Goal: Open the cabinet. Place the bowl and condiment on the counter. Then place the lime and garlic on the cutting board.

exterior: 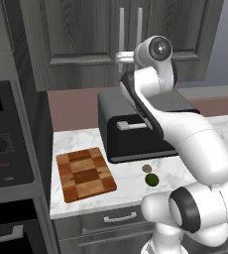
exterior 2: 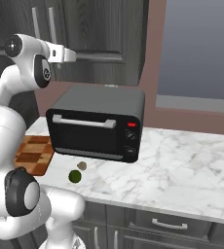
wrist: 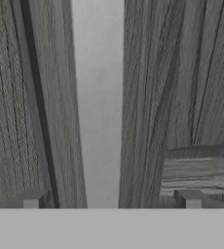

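Up close now. From the left base view: end effector (exterior: 120, 58) raised at the cabinet (exterior: 86, 39), level with the lower ends of the two upright silver handles (exterior: 121, 27), both doors shut. Fingers hidden behind the wrist, so spread not readable from this side. Below, on the counter (exterior: 131, 183): cutting board (exterior: 85, 174) bare near the left edge, lime (exterior: 152, 179) and garlic (exterior: 147, 168) side by side near the front edge, right of the board, just ahead of the black toaster oven (exterior: 136, 131). Bowl and condiment not yet out, presumably behind the doors. From the right base view: end effector (exterior 2: 71, 55) pointing rightward at the door face, just right of the handles (exterior 2: 51, 24), apparently a little off the bar rather than around it. Lime (exterior 2: 75, 176) and garlic (exterior 2: 82, 166) lying off the board (exterior 2: 33, 154), toward the front edge. From the hand view: handle (wrist: 97, 102) running as a long pale vertical bar dead ahead, long axis up the frame, sitting between the two fingertips (wrist: 32, 199), which stand wide apart with nothing clamped. Likely next: straight advance along the approach, then closing across the bar, so the bar stays centred between the tips.
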Robot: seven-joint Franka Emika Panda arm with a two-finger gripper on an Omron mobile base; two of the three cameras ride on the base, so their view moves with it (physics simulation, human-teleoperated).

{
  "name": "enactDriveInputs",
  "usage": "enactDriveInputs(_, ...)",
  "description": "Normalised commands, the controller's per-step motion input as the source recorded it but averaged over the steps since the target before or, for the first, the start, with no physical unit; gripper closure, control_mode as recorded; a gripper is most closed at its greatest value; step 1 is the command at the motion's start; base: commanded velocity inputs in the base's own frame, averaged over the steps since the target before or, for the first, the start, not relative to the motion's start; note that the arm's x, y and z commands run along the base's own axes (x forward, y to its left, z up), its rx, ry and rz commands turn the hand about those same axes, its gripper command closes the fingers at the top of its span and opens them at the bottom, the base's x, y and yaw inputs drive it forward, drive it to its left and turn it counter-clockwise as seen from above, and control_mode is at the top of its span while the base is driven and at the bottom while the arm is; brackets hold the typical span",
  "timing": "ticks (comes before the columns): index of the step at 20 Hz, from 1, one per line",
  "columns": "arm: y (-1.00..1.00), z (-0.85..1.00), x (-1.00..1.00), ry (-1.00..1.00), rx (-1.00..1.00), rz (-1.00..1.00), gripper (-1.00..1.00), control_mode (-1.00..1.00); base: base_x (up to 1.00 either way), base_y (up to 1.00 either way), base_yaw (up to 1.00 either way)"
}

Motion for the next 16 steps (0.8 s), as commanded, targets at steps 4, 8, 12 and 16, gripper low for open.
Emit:
enactDriveInputs(4,-0.04,-0.16,0.37,-0.06,0.00,0.00,-1.00,-1.00,0.00,0.00,0.00)
enactDriveInputs(8,-0.05,-0.19,0.47,-0.06,0.00,0.00,-1.00,-1.00,0.00,0.00,0.00)
enactDriveInputs(12,-0.01,-0.22,0.40,-0.04,-0.01,0.00,1.00,-1.00,0.00,0.00,0.00)
enactDriveInputs(16,0.00,-0.03,0.02,0.00,0.00,0.01,1.00,-1.00,0.00,0.00,0.00)
